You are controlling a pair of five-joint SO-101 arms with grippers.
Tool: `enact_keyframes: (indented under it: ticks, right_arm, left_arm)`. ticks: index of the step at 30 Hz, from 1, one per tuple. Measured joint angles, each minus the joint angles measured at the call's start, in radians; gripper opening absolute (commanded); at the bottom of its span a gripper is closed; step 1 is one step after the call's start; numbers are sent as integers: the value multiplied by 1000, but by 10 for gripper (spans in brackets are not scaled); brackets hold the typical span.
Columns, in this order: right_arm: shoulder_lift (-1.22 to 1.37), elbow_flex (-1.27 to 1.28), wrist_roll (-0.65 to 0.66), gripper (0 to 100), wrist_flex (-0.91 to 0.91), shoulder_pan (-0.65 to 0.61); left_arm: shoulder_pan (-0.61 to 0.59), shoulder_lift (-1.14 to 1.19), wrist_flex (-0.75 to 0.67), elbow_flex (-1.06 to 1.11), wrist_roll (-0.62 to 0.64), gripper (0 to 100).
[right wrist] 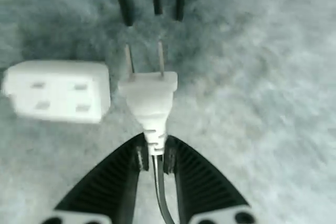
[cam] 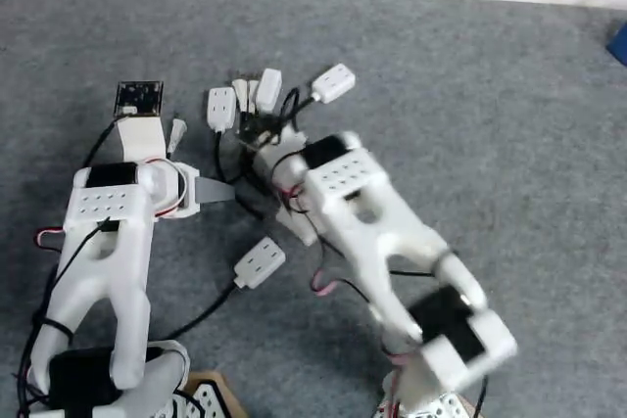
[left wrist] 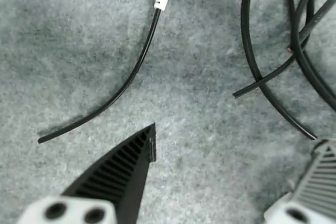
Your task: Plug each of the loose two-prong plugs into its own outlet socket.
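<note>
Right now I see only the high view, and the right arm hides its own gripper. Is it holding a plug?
Observer: Yes. The right gripper is shut on the rear of a white plug.
Operator: Is it plugged into a socket?
Observer: No, its prongs are bare, and a white socket block lies beside the plug, slots showing.
Operator: And the left gripper?
Observer: The left gripper is open and holds nothing.

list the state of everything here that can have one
right pincer, shut on the two-prong plug at its cable end
two-prong plug, held, prongs bare, not plugged in
outlet socket, beside the plug, slots empty, lying on the carpet
left pincer, open over bare carpet
</note>
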Motion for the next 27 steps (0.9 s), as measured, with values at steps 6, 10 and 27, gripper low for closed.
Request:
enact_keyframes:
  ticks: [6, 10, 27]
  right_arm:
    - [-330, 64, 6, 8, 120, 44]
    - [-387, 204, 6, 8, 69, 25]
    - [-400, 287, -86, 8, -117, -144]
  left_arm:
    - [28, 0, 0, -14, -23, 428]
    - [74, 0, 97, -104, -49, 431]
    - [249, 0, 393, -295, -72, 429]
